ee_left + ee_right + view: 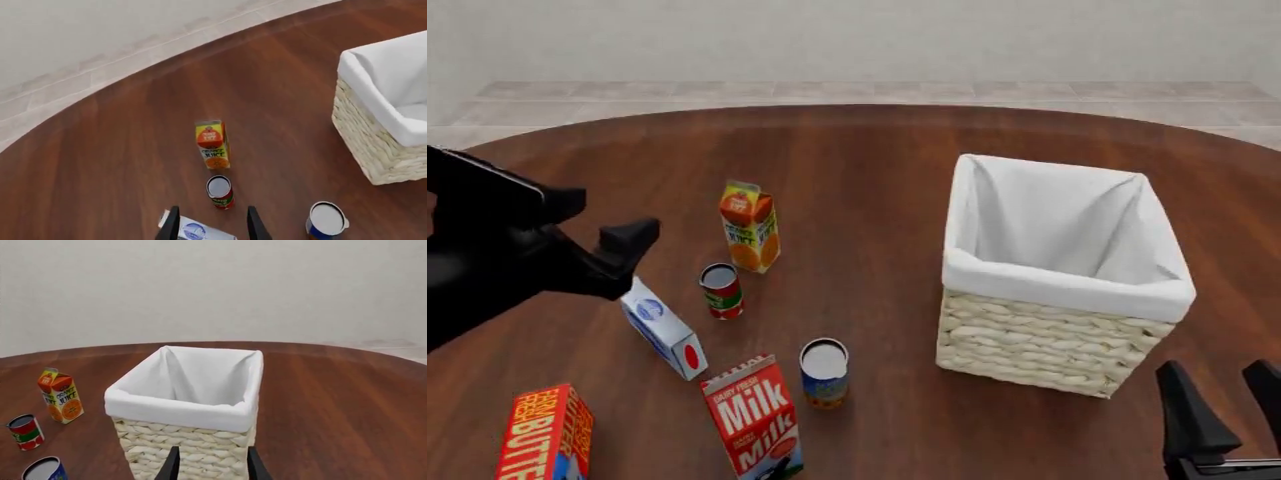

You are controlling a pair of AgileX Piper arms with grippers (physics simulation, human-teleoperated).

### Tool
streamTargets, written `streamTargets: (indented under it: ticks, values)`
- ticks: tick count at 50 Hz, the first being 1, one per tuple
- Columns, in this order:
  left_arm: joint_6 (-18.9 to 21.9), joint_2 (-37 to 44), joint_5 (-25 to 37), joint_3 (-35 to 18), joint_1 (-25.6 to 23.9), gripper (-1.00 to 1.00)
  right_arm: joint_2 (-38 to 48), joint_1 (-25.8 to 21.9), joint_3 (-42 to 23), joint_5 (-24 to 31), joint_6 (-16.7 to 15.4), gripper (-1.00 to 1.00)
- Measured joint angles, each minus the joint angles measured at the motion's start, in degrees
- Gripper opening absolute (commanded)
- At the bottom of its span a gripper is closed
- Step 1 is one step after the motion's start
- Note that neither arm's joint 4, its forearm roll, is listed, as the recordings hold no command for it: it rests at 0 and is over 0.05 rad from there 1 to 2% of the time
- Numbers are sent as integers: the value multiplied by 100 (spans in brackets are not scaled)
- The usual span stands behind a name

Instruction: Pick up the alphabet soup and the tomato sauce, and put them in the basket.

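**Both end effectors empty, cans still standing on the worktop**

The left end effector (212, 225) hangs released over the left side of the worktop (868, 160), its two fingers spread with nothing between them; in its own wrist view they straddle the small blue-and-white carton (665, 327) lying below. The right end effector (210, 464) sits low near the worktop's near right corner, likewise spread and empty, facing the basket (1028, 345).

Nearest the front edge stand the butter box (545, 437) and the milk carton (754, 415). Just beyond the milk carton is the alphabet soup (823, 373), upright, between the cartons and the basket. It is probably a stiff, smooth-walled can with some weight, best taken across its round side, below the rim, so it cannot slip out. Farther in stands the tomato sauce (721, 291), upright and slimmer, likely easy to tip if nudged; a squeeze across mid-height looks soundest. The orange juice carton (750, 226) stands just behind it, so an approach from above seems cleanest.

The basket occupies the right half, its cloth-lined mouth wide open. Open wood lies between cans and basket, and the far edge is bare, giving free room to lift and carry across.
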State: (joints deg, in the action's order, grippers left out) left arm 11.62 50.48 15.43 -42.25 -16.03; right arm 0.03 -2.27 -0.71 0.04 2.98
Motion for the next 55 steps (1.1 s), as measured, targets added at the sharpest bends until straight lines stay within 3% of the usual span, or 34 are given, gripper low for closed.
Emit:
streamTargets:
  ticks: [36, 55]
  values:
    - [-222, 1915, 1069, -1137, -68, 100, 2, -52, 21, -4, 52, 100]
    - [261, 2500, 1082, -1350, 369, 100, 1, -86, 31, 4, 102, 100]
